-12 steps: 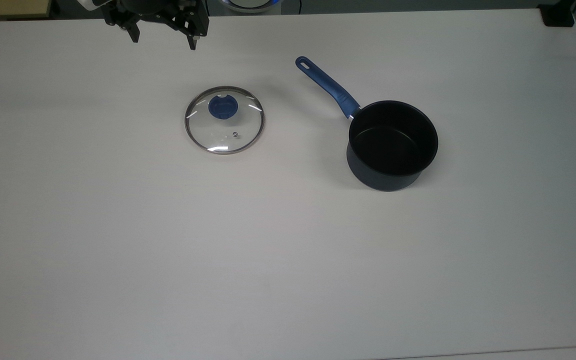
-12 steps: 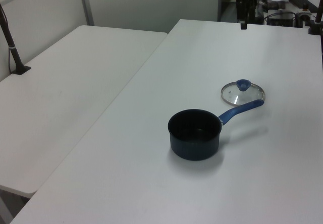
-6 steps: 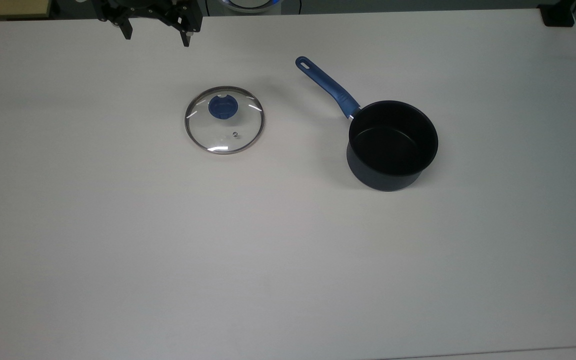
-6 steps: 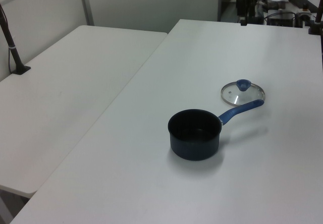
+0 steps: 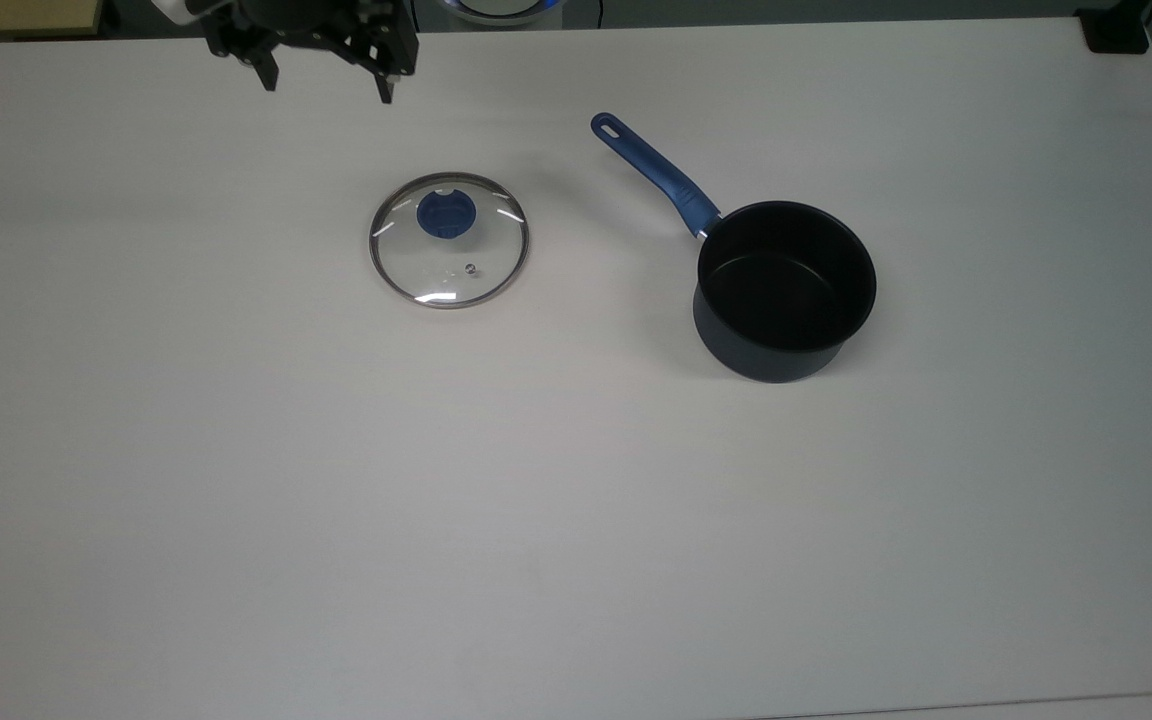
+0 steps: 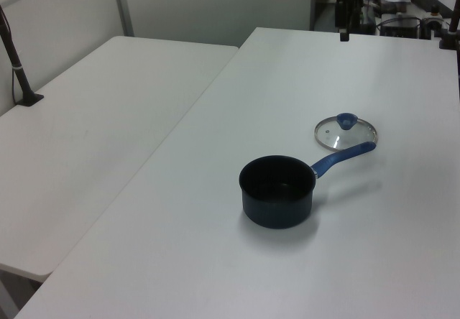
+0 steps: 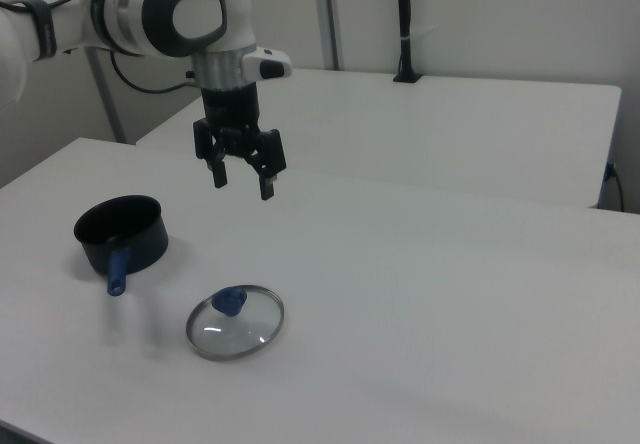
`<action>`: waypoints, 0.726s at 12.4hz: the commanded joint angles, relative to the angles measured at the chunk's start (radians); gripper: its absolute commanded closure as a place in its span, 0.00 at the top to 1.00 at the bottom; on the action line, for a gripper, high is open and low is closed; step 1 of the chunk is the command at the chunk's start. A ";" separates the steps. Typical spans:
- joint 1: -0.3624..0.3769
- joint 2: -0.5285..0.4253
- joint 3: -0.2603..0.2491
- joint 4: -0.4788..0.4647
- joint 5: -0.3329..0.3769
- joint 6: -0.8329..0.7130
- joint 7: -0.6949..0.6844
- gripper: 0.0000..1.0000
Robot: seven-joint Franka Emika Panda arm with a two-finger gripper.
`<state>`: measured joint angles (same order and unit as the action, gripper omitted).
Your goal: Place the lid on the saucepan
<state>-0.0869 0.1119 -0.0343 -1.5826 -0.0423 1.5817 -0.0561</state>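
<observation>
Lid [image 5: 449, 240] lies flat on the worktop [image 5: 576, 500], apart from the saucepan [image 5: 784, 290], while the gripper [image 7: 243, 176] hangs high with fingers open and must come down onto the knob.

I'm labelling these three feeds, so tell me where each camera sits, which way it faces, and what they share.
Top view: overhead, looking down on the table; the open gripper at its top edge.
Left view: raised, beyond the saucepan, facing across to the lid; the gripper far off.
Right view: opposite side, lid nearest; arm and gripper above the table.
All share lid and saucepan.
</observation>
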 commanded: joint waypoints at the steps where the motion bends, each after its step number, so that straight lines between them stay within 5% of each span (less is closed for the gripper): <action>1: 0.065 0.028 -0.001 0.004 0.012 0.018 -0.005 1.00; 6: 0.069 0.034 -0.001 -0.075 0.004 0.041 -0.041 1.00; 9: 0.085 -0.015 -0.001 -0.285 -0.002 0.215 -0.041 1.00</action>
<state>-0.0212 0.1629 -0.0284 -1.6752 -0.0420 1.6634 -0.0757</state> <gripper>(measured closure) 0.000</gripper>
